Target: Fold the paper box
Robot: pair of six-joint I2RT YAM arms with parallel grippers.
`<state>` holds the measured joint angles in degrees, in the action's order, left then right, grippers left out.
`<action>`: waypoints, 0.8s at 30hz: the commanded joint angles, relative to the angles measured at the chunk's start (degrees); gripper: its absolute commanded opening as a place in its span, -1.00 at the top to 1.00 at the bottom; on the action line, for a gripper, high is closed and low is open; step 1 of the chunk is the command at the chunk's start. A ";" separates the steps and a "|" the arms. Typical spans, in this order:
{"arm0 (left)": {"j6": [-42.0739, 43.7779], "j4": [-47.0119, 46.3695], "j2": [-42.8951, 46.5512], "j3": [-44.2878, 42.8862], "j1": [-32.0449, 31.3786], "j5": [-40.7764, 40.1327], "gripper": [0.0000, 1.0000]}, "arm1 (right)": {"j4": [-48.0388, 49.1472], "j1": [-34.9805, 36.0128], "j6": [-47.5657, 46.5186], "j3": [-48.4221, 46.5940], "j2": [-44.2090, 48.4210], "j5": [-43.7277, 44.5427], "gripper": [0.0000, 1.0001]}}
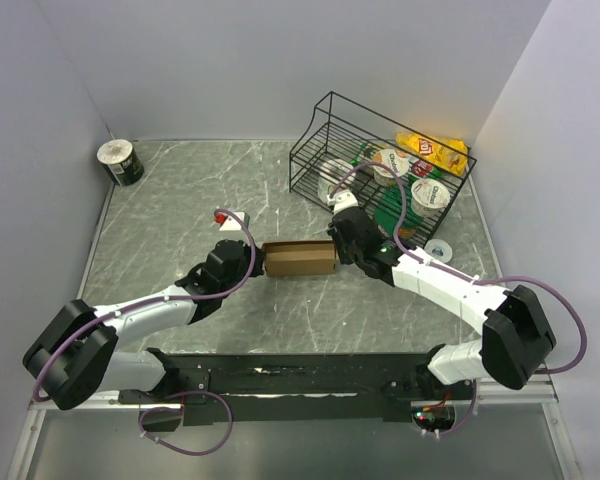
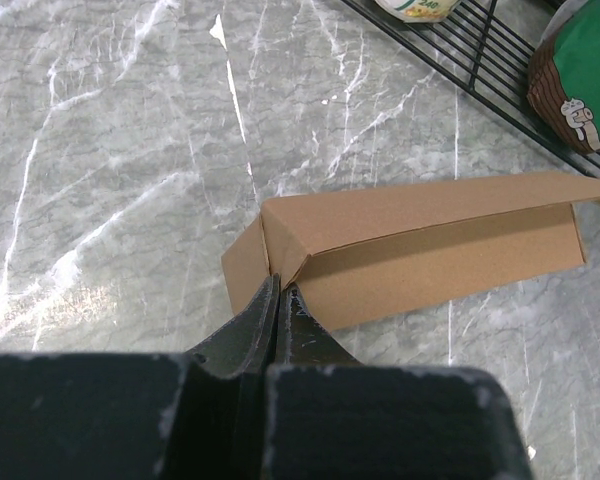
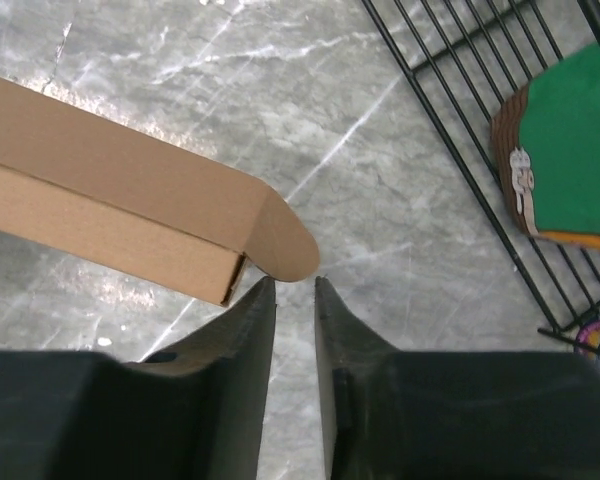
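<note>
- Left pincer (image 2: 279, 292): clenched, its two fingers pressed flat together with no gap showing. The tips touch the near left corner of the paper box (image 2: 430, 240), where the end panel meets the long side wall. A cardboard edge is nipped between the tips.
- Right pincer (image 3: 292, 285): released, with a narrow gap between its fingers and nothing in that gap. The tips sit just short of a rounded tab at the opposite end of the box. The finger on the left of the wrist view is at the box's open corner; whether it touches there cannot be told.
- Table (image 1: 180, 220): grey marbled surface, bearing everything listed below except the paper box.
- Black wire basket (image 1: 302, 170): stands at the far right of the table, beyond the right pincer and apart from the box. It holds lidded cups and packets.
- Paper box: plain brown cardboard, held up above the table near its middle, directly between the two pincers. Its long axis runs from one to the other. The top panel stands slightly raised above the side wall, and the right end shows an opening under the tab.
- Green packet (image 3: 570, 130): lies on the basket's wire floor.
- Yellow bag (image 1: 435, 150): rests at the basket's far right corner.
- Dark roll (image 1: 120, 163): sits in the far left corner of the table, well apart from the box.
</note>
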<state>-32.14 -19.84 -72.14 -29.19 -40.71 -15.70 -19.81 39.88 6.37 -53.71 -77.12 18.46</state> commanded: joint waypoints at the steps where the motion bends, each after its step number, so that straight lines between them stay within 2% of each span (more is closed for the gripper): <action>1: 1.03 9.38 -1.69 0.98 -0.60 3.31 0.98 | 5.66 -0.50 -3.12 0.10 -0.83 -1.23 0.50; 7: 1.82 8.67 -2.13 0.98 -0.69 3.84 0.98 | 5.84 -0.77 -4.09 -1.39 -1.98 -2.20 0.83; 8: 2.08 8.59 -2.22 0.80 -0.69 3.84 0.98 | 5.66 -0.85 -4.09 -1.65 -2.15 -2.29 0.94; 10: 2.26 8.50 -2.57 0.71 -0.69 3.84 0.98 | 5.23 -0.77 -3.83 -2.10 -2.51 -2.37 1.00; 16: 2.61 9.20 -2.92 0.27 -0.78 3.22 0.98 | 6.19 -0.85 -3.38 -1.49 -2.07 -0.54 1.00; 17: 2.61 9.03 -2.83 0.36 -0.78 3.31 0.98 | 6.19 -0.85 -3.38 -1.39 -2.24 -0.09 0.80; 20: 2.43 8.59 -2.48 0.54 -0.78 3.57 0.98 | 6.72 -0.94 -3.73 -0.96 -3.30 1.40 0.68; 24: 2.70 9.11 -2.57 0.45 -0.78 3.31 0.98 | 8.03 -1.03 -4.61 -0.43 -4.61 1.93 0.62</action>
<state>-30.61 -19.86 -72.75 -29.71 -40.86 -14.46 -15.38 39.33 2.83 -53.56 -80.49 18.15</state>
